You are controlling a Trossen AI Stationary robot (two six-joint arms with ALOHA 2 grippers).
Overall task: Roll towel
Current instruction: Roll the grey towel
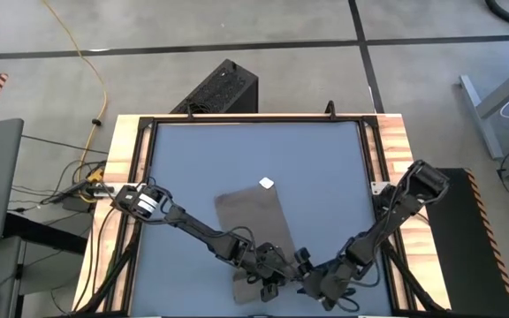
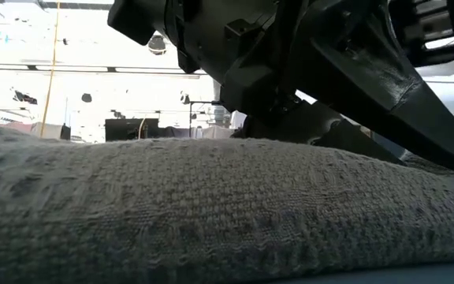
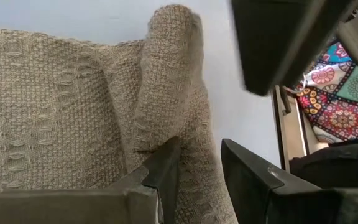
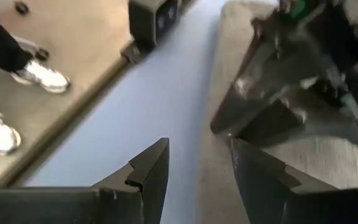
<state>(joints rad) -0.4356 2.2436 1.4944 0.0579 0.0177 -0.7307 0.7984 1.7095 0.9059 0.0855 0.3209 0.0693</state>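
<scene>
In the high view, the blue table surface [image 1: 325, 168] is lying bare across the upper half and the right side of the frame, offering wide room for passing. The towel [image 1: 253, 221] is taking up the lower centre, with its white tag [image 1: 266, 184] sitting at its upper edge. Both arms are crowding the bottom centre: the left gripper [image 1: 268, 284] and the right gripper [image 1: 312, 287] are working just beside each other over the towel's lower end, leaving what seems to be only a narrow gap between them. The wooden table frame [image 1: 122, 150] is bounding the left and right edges.
</scene>
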